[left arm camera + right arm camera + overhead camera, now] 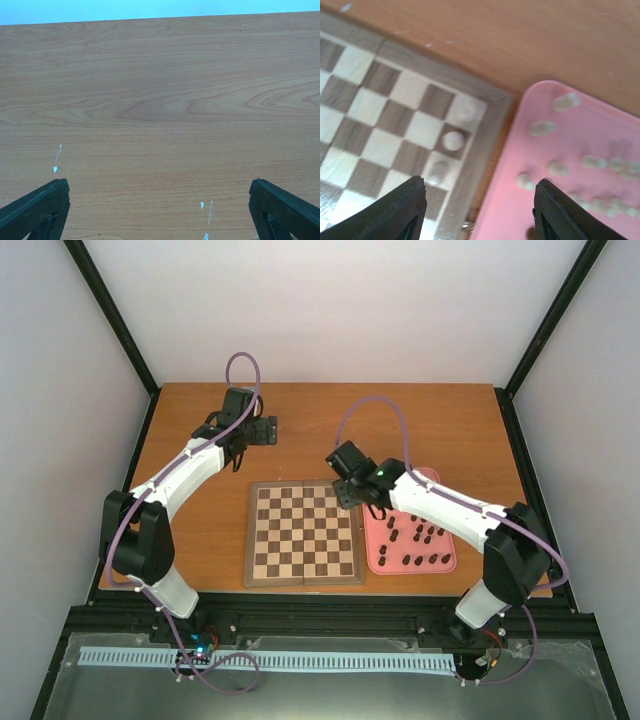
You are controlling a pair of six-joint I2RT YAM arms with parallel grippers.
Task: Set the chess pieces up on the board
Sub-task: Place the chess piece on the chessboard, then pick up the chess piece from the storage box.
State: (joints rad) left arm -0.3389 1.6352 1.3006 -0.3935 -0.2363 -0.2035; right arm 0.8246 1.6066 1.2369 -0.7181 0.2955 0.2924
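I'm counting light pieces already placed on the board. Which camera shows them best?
The right wrist view: three cream pieces stand along the board's edge column next to the pink tray. The top view shows the whole board, but the right gripper hangs over that corner. The left wrist view shows only tabletop.
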